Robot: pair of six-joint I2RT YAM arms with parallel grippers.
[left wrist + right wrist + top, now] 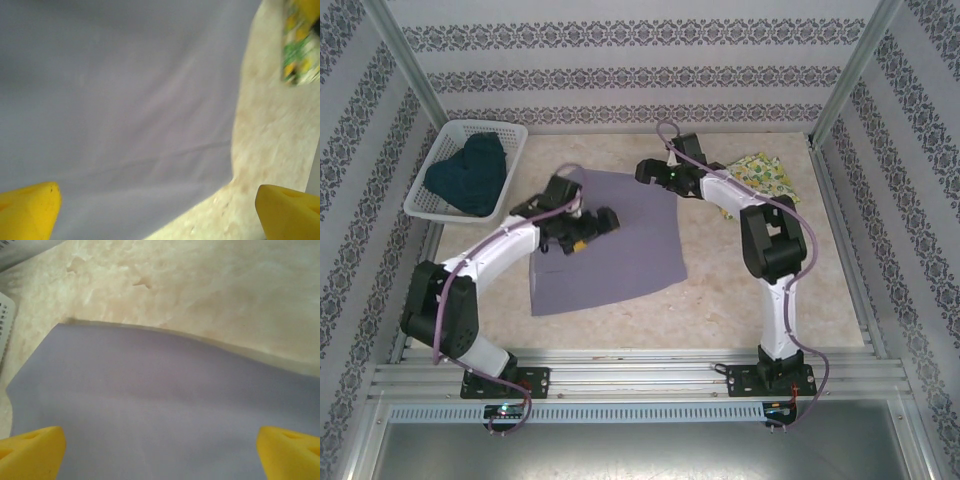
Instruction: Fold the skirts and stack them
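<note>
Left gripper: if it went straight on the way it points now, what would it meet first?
Most likely the plain grey-lavender cloth skirt, spread flat: it lies straight ahead of the open left gripper, though how near is unclear.

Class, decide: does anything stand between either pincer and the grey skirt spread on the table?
Nothing visible does. The left pincer and right pincer hang open over the grey skirt, with bare cloth beneath them.

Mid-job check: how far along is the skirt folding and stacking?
Done: the yellow print skirt lies apparently folded at the far right. In hand: the grey skirt is spread flat, left gripper and right gripper open above it. Left: fold it, then the teal skirt bunched in the basket, and stack.
</note>
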